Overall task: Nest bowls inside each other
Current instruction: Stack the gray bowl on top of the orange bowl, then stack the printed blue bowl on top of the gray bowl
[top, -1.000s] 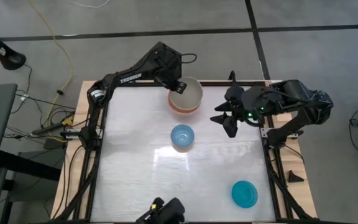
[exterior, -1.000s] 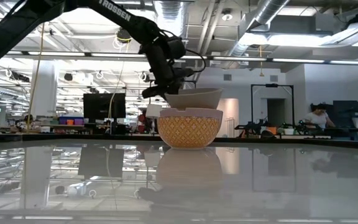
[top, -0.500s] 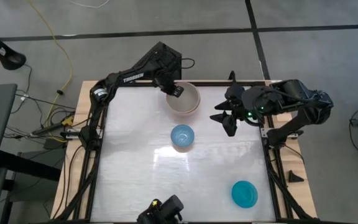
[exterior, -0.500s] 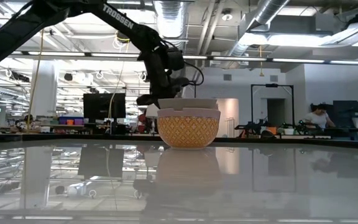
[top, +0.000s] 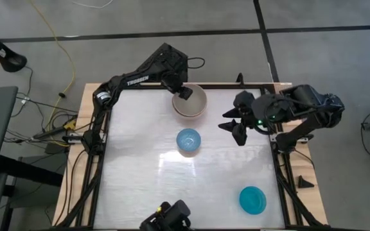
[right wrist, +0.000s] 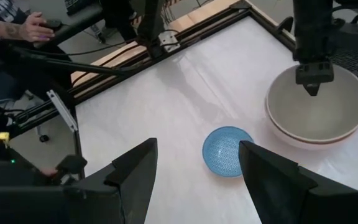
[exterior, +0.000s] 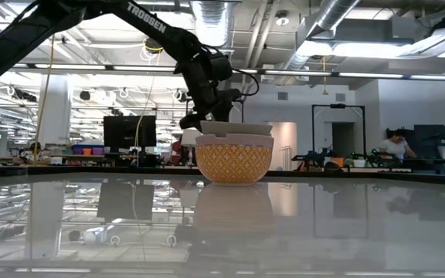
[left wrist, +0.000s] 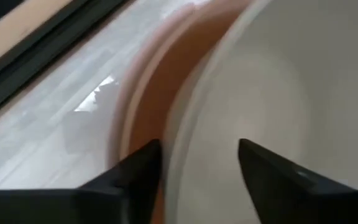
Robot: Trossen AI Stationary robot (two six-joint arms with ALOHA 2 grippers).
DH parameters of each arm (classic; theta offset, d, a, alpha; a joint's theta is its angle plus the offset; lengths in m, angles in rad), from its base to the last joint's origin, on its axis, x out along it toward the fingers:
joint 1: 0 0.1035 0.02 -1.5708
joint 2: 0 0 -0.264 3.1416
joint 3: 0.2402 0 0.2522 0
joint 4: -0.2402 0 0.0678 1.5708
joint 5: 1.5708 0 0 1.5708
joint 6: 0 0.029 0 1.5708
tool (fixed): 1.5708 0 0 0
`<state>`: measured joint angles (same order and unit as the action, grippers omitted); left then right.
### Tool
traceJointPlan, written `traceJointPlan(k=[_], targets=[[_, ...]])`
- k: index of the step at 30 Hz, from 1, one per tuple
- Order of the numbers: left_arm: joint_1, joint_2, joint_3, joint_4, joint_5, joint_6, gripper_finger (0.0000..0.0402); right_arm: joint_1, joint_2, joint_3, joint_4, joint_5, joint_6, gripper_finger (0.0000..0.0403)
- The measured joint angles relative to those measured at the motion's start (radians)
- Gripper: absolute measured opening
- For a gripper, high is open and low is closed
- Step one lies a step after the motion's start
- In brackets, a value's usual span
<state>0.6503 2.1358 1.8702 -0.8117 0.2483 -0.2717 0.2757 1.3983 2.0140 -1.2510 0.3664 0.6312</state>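
Note:
Two larger bowls stand nested at the table's far edge. A grey-beige bowl (top: 191, 102) (left wrist: 291, 93) sits inside a salmon-pink one (left wrist: 148, 93) (exterior: 234, 161). My left gripper (top: 184, 94) (left wrist: 199, 148) hangs over the stack's far-left rim, open. One finger stands inside the grey-beige bowl, the other outside its rim. A light blue bowl (top: 188, 141) (right wrist: 227, 151) sits mid-table and a teal-blue bowl (top: 252, 199) near the front right. My right gripper (top: 236, 125) (right wrist: 197, 162) hovers open, high above the right side.
A black frame (top: 101, 160) borders the white table top. Bare table lies between the stack, the light blue bowl and the teal-blue bowl. A person's hand (right wrist: 33, 28) shows beyond the table's edge, and another person (exterior: 396, 145) sits far back in the room.
The grey-beige bowl, held tilted just above the salmon-pink bowl a second ago, has come down into it and now sits level inside. My left gripper has sunk slightly with it and stays at the stack's rim.

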Motion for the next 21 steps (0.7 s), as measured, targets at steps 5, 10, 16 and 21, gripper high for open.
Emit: traceJointPlan(k=[5,10,16,21], targets=[[0.007,-0.038,0.000,-0.001,-0.016,0.018,0.0270,-0.001,0.000,-0.007,-0.003,0.000,0.005,0.0260],[0.013,-0.099,0.000,0.012,-0.087,0.062,0.0285,-0.001,0.003,-0.007,0.000,0.001,0.008,0.0260],[0.026,-0.152,0.002,0.022,-0.084,0.071,0.0285,-0.001,0.009,-0.007,-0.002,0.002,0.006,0.0260],[-0.023,-0.169,0.002,-0.063,0.102,0.156,0.0285,0.016,0.020,-0.007,-0.041,0.002,0.015,0.0260]])
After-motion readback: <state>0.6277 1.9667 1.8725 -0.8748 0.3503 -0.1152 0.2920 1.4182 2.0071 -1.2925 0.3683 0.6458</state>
